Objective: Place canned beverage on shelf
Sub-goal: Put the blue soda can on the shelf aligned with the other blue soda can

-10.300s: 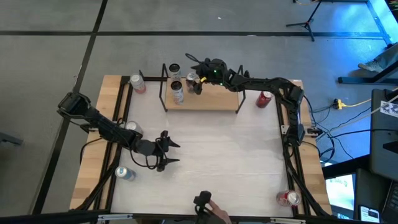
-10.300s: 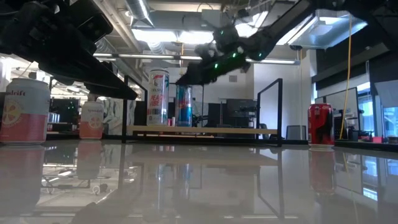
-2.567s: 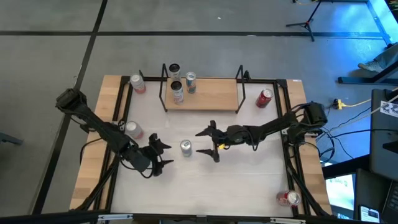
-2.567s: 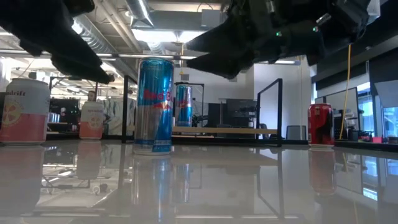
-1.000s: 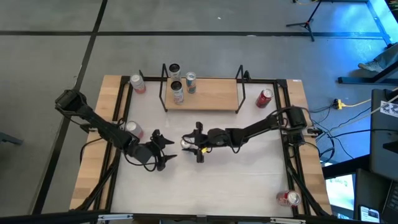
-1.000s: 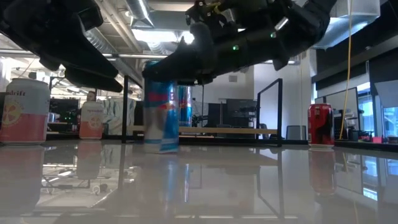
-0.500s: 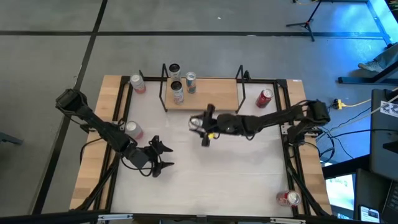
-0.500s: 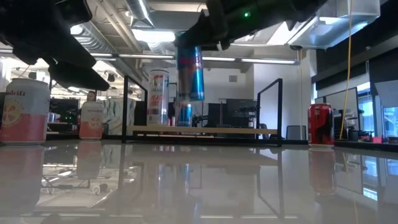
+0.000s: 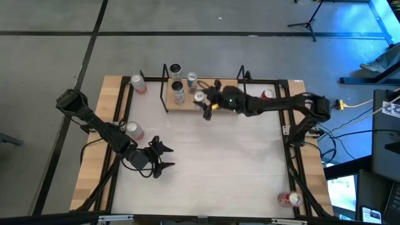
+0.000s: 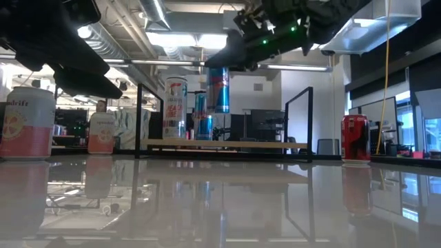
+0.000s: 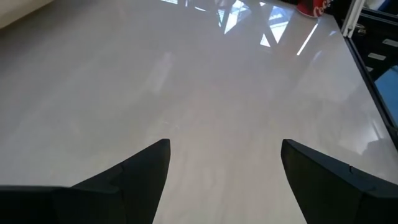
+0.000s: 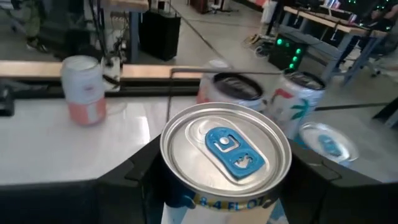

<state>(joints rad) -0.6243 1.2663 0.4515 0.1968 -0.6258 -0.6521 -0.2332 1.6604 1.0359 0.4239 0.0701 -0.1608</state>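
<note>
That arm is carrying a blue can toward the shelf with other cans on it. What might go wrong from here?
The right gripper holds the blue can in the air above the shelf, close to the standing cans. It could bump one over while lowering. If released too high or tilted, the can might tip off the board.

Eight cans [image 9: 133,130], one shelf [image 9: 185,105], two arms [image 9: 100,128]

The low light-wood shelf on a black wire frame [image 9: 222,101] stands at the desk's [image 9: 219,169] far edge, with three cans at its left end. The right gripper [image 9: 201,100] holds a slim blue-and-silver can [image 10: 219,89] above it.
</note>
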